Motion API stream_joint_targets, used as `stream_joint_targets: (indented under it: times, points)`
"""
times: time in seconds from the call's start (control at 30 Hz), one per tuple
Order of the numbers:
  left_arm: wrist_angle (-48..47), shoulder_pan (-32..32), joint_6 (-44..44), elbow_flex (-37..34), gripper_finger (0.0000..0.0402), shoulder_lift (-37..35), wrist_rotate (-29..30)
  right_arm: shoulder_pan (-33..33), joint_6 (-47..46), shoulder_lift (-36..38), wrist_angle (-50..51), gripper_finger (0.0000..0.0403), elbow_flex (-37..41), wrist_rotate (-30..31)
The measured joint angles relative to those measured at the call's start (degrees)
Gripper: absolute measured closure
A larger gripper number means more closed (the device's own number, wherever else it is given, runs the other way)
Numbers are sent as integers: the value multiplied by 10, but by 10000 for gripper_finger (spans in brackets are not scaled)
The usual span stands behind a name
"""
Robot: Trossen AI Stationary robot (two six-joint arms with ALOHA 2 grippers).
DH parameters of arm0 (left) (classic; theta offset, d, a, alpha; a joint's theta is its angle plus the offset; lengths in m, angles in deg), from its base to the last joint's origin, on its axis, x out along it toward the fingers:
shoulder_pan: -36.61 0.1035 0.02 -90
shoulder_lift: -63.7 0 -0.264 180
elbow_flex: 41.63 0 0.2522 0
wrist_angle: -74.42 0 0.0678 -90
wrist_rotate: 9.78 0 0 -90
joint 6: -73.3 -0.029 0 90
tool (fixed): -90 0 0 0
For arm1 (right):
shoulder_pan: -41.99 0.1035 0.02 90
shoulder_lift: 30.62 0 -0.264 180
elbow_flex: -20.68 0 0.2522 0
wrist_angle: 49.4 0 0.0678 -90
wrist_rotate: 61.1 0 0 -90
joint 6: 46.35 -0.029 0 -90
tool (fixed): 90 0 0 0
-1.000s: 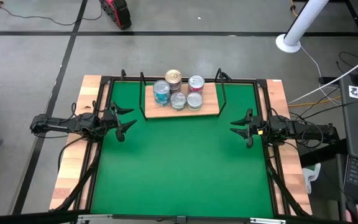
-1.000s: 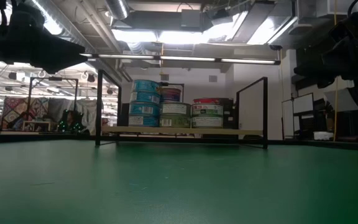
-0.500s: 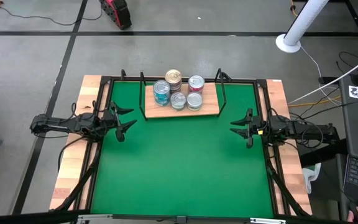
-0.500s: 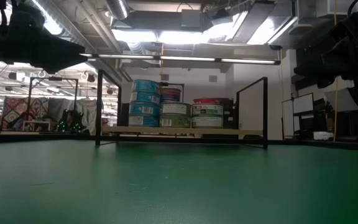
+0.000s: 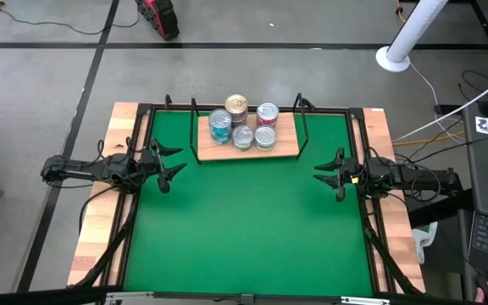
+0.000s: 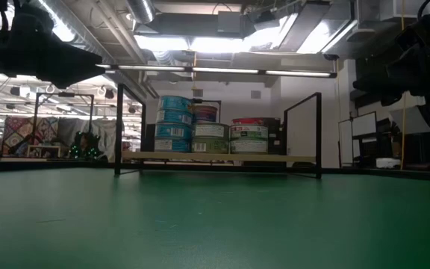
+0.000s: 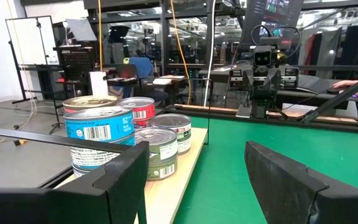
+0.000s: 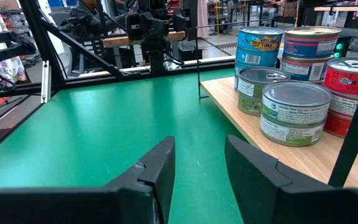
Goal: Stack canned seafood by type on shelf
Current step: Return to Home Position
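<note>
Nearest me is just the green mat. Halfway up it, the left gripper hangs over the mat's left edge, fingers spread wide and holding nothing. The right gripper faces it from the right edge with a narrower gap, also empty. Both are close to the wire sides of the shelf, which sits at the far end of the mat.

The canned seafood is all on that board in tight stacks that touch each other. In the low view the blue stack is four high and the rest look two high.

As for homing, I reckon the arms are pretty much parked. If there's any travel left, I'd pull each one straight back toward its own side with the wrist level and never swing toward the far end. One nudge on the wire posts would probably topple that tall blue stack. I see no reason to close the fingers either.
</note>
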Motion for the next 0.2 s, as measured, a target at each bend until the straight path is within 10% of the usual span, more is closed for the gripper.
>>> stream_joint_targets:
  times: [0.2]
  points:
    - [0,0,0,0,141,0,0,0,0,0,0,262,0,0]
